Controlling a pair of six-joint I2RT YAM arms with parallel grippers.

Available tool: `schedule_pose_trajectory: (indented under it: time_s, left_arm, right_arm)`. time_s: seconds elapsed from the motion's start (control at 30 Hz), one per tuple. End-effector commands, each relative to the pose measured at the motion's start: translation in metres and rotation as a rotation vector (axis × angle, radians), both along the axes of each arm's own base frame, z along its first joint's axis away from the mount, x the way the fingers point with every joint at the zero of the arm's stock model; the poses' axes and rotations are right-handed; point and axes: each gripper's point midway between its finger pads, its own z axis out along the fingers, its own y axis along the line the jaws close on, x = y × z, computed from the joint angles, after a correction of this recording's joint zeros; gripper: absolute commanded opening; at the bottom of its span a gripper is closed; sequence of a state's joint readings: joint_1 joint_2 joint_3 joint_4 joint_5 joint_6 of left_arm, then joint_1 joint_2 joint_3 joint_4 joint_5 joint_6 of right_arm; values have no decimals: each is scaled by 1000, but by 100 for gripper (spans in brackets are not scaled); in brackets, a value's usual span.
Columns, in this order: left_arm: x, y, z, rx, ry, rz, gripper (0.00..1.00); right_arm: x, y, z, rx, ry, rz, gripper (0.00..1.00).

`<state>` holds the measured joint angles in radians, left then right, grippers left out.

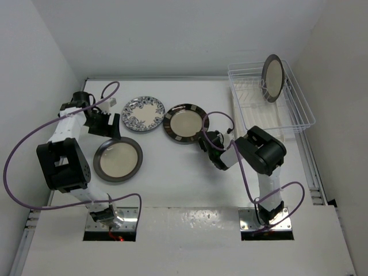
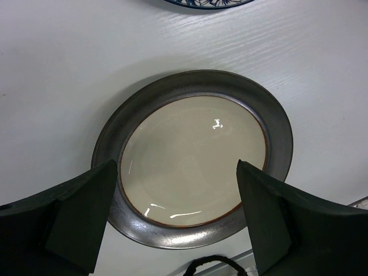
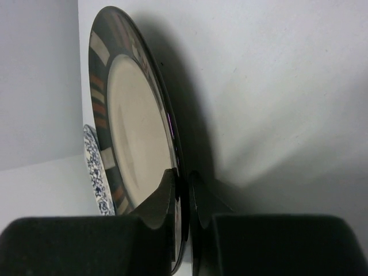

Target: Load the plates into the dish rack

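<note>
Top external: dark-rimmed plate (image 1: 273, 77) on edge in dish rack (image 1: 299, 104)

The right gripper (image 3: 183, 201) pinched the near rim of the checked-rim plate (image 3: 135, 132) (cream centre, dark rim w/ orange & pale blocks), one finger on its face and one underneath, w/ the white table (image 3: 276, 86) behind it and the blue floral plate (image 3: 95, 172) peeking out at left.
</note>
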<state>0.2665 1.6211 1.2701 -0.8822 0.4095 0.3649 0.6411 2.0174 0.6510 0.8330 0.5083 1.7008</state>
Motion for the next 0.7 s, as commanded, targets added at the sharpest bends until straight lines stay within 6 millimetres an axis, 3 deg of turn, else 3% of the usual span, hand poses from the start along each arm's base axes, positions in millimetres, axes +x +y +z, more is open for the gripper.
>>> schedule_pose_trajectory:
  time_s: [0.0, 0.17, 0.27, 0.37, 0.5, 0.67]
  left_arm:
    - [0, -2, 3, -29, -16, -3, 90]
    - [0, -4, 4, -37, -18, -6, 90]
    - [0, -5, 4, -46, -20, -10, 90]
    - [1, -7, 5, -57, -23, -14, 92]
    - [1, -11, 6, -79, -25, -12, 93]
    - [1, -12, 16, -71, -65, -36, 91]
  right_arm:
    - [-30, -14, -50, -184, 156, 90, 0]
    - [-14, -7, -10, -374, 31, 183, 0]
    - [-4, -3, 38, -519, -68, 199, 0]
    - [3, -7, 65, -587, -124, 182, 0]
    - [5, -35, 71, -642, -119, 141, 0]
    - [21, -46, 109, -749, -236, 190, 0]
